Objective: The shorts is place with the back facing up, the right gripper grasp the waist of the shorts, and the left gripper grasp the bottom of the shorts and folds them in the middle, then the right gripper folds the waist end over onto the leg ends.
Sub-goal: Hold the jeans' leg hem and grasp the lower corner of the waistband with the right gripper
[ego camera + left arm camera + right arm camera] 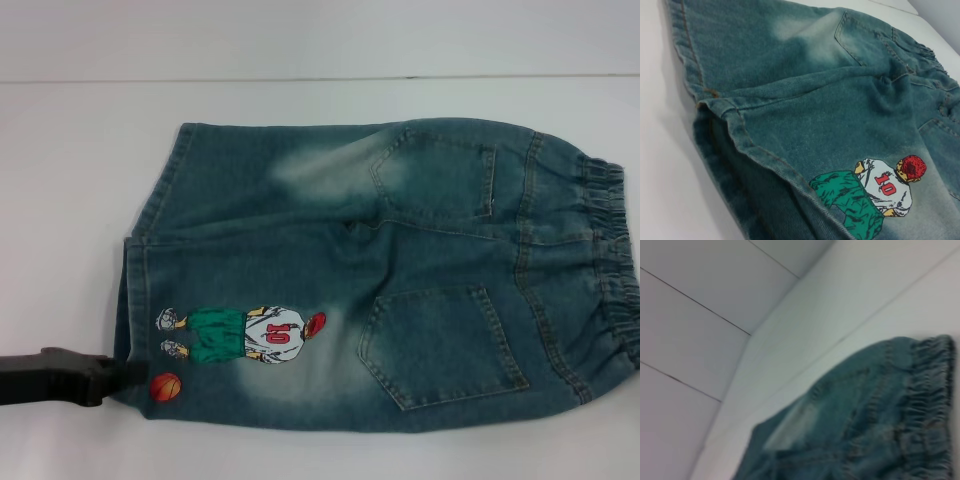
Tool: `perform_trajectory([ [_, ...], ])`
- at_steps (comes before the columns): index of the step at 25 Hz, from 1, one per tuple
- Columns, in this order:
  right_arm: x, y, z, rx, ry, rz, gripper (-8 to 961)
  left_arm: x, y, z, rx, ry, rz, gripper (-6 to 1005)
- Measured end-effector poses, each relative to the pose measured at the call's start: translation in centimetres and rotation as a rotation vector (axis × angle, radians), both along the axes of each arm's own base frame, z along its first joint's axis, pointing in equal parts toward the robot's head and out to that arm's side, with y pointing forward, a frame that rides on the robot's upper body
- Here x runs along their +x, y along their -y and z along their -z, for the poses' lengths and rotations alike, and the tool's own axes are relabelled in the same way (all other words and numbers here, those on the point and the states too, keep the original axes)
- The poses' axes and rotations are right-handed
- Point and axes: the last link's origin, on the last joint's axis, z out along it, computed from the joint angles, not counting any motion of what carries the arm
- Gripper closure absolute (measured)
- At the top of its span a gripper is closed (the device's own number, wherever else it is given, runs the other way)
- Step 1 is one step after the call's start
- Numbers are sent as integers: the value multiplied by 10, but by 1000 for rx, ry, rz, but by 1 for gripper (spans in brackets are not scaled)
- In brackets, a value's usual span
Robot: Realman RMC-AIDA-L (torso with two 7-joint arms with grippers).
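The blue denim shorts lie flat on the white table with the back pockets facing up. The elastic waist is at the right and the leg ends are at the left. A printed basketball player with number 10 shows on the near leg. My left gripper comes in from the left at table level and reaches the near leg's hem corner beside the basketball print. The left wrist view shows the leg hems close up. The right gripper is out of view; its wrist view shows the waist from a distance.
White table surface surrounds the shorts on all sides. A seam line runs across the table behind the shorts.
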Motion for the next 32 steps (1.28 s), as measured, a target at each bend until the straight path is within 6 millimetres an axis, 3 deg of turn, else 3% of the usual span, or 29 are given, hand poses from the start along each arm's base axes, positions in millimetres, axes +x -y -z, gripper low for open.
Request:
perform_trajectory([
  [21,11,-2,25,-42,128,17,82,1,1,1,-10,10,-1,982],
  [32,5,-7,34,-73,128,-3,87,3,0,1,-7,15,3,982],
])
